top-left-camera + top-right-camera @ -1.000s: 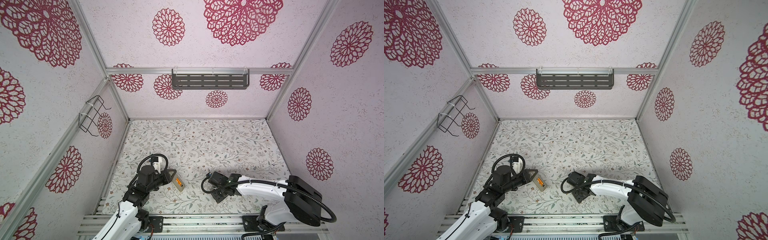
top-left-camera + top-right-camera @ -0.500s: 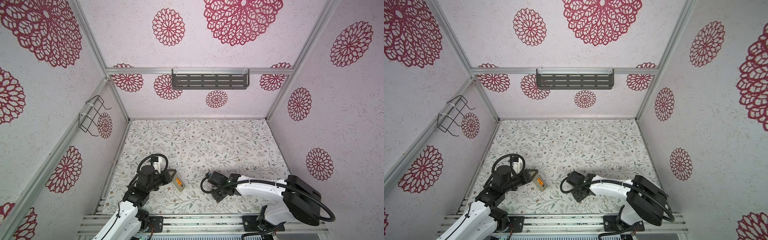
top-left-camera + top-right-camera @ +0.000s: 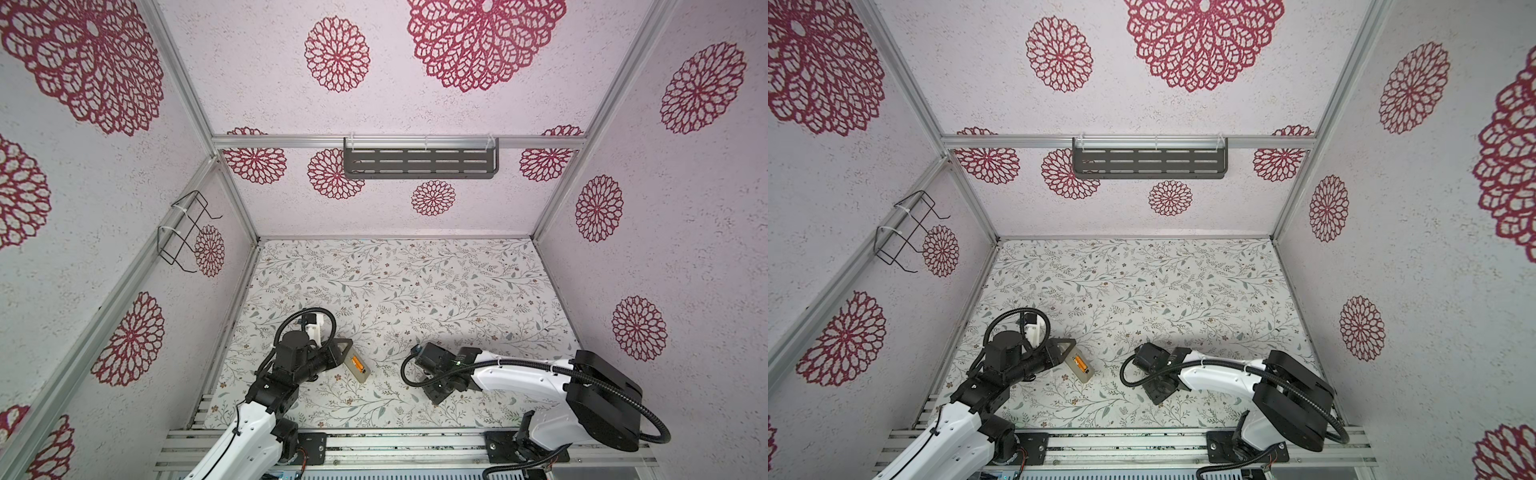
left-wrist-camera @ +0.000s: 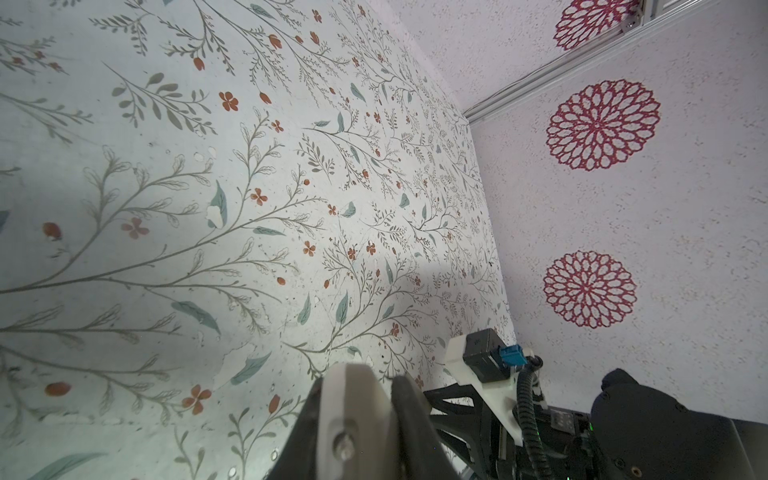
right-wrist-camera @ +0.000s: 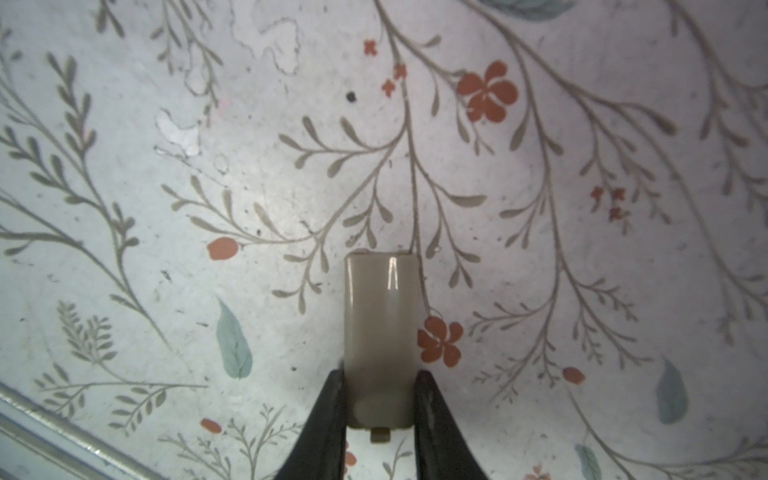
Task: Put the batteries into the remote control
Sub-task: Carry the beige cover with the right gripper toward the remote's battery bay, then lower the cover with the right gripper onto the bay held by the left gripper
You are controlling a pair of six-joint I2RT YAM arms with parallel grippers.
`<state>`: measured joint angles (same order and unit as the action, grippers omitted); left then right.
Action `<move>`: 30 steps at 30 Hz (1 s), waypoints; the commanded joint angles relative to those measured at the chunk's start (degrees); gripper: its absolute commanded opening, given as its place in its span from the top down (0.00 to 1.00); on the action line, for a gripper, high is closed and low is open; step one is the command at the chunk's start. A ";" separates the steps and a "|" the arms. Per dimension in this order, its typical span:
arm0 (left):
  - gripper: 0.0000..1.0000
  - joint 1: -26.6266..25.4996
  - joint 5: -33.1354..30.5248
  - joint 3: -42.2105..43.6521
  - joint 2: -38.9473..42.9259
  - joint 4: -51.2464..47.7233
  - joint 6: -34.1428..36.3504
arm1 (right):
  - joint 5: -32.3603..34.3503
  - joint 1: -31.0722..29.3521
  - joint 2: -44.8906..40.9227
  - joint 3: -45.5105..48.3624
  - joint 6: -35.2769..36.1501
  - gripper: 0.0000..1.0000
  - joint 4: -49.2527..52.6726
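right pincer clamped on the cover

my right pincer [image 5: 380,376] pinches the beige cover [image 5: 382,316] by its sides, low over the floral mat [image 5: 166,208]. my left pincer [image 3: 347,353] is closed at the end of the remote [image 3: 360,370]; whether it grips, i cannot tell. the remote is at the mat's front left, an orange battery [image 3: 355,363] in it. pale walls [image 3: 498,104] carry red rosettes [image 3: 337,54]; print on the battery is too small to read.

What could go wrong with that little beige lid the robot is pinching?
The right gripper pinches the beige cover only at one end, so it might swivel or slip. The remote control lies open with an orange battery showing; a bump could shake it loose.
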<state>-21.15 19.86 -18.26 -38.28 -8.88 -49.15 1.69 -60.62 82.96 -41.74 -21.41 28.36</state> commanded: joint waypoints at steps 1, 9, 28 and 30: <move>1.00 -0.35 -0.09 -0.27 -0.04 2.22 0.07 | -0.38 0.21 -0.22 0.16 1.59 0.80 0.31; 1.00 -0.31 0.60 0.97 0.23 6.39 -2.95 | -0.75 -1.15 -3.98 -1.27 5.21 0.84 -1.98; 1.00 -0.31 4.93 2.30 0.51 15.18 -7.11 | 7.24 -11.29 -11.02 -12.38 5.75 0.90 -3.94; 1.00 -0.35 5.49 2.51 1.25 15.35 -6.80 | 7.82 -11.95 -9.88 -14.12 6.18 0.90 -4.32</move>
<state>-21.15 23.20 -16.32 -38.24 3.46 -56.21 7.27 -71.61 72.34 -52.88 -16.43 25.47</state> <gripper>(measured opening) 0.244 0.256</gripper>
